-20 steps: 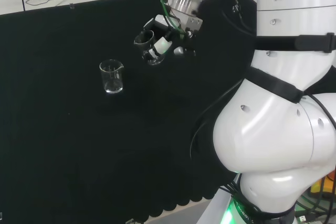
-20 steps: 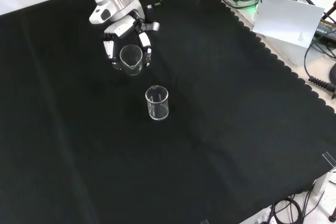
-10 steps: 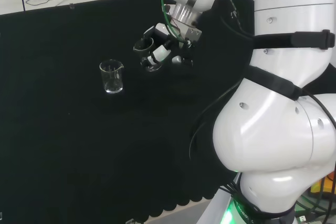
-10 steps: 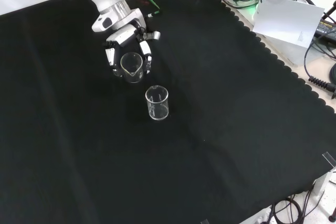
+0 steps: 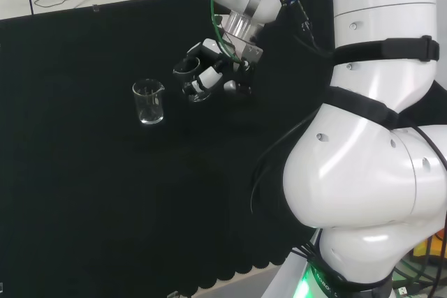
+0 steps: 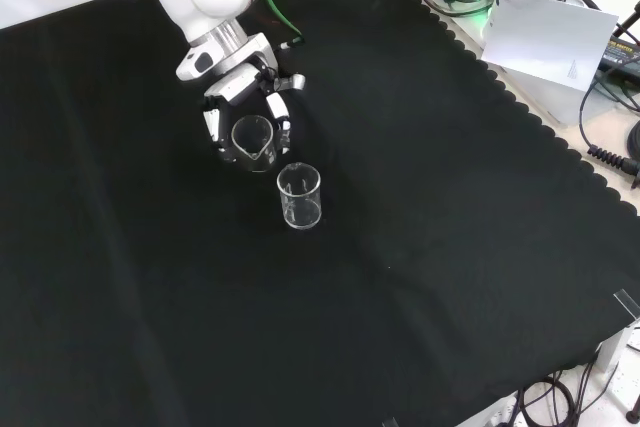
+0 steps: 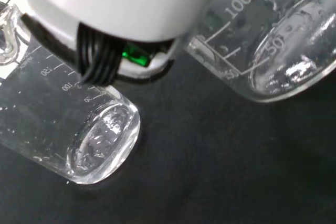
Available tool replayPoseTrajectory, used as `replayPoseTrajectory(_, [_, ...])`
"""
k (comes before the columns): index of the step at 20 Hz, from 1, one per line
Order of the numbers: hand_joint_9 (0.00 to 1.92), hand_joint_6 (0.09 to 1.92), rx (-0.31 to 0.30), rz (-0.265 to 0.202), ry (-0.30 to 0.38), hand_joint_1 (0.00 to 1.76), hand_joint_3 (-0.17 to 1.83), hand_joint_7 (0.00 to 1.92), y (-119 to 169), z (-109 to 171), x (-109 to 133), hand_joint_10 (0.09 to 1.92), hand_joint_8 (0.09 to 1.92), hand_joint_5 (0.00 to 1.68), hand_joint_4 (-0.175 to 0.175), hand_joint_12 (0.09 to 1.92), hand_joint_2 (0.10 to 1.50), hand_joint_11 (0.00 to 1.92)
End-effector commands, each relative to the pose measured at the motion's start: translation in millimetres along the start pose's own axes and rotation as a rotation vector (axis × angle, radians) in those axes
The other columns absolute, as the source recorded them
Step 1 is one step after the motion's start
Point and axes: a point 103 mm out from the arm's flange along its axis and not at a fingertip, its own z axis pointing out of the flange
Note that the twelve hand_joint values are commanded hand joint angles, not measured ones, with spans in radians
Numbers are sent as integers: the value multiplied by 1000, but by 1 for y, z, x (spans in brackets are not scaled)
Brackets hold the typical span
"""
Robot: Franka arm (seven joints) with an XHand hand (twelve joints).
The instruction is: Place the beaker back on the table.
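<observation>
Hand (image 6: pixel 245 117) with fingers (image 6: pixel 283 133) curled round the beaker (image 6: pixel 254 141), held just above the tabletop (image 6: pixel 450 247), mouth up and tipped slightly (base looks not yet on the cloth, hard to tell through clear glass). Second beaker (image 6: pixel 299 196) standing upright just beside it, nearer the camera in the front view, to the left in the head view (image 5: pixel 149 102). Straight drop along the held beaker's long axis likely needed, keeping clear of that neighbour.
</observation>
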Motion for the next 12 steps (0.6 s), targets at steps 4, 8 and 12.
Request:
replayPoseTrajectory(4, [1518,681,-18,-11,57,1322,762,1365,1,12,-1,580,611,1270,-175,717,581,1233])
replayPoseTrajectory(8, [1516,669,-24,-6,66,1318,715,1334,3,18,-1,573,629,1272,-175,717,611,1233])
replayPoseTrajectory(12, [1503,670,-35,-3,73,1318,710,1332,4,18,-2,564,630,1271,-175,721,614,1238])
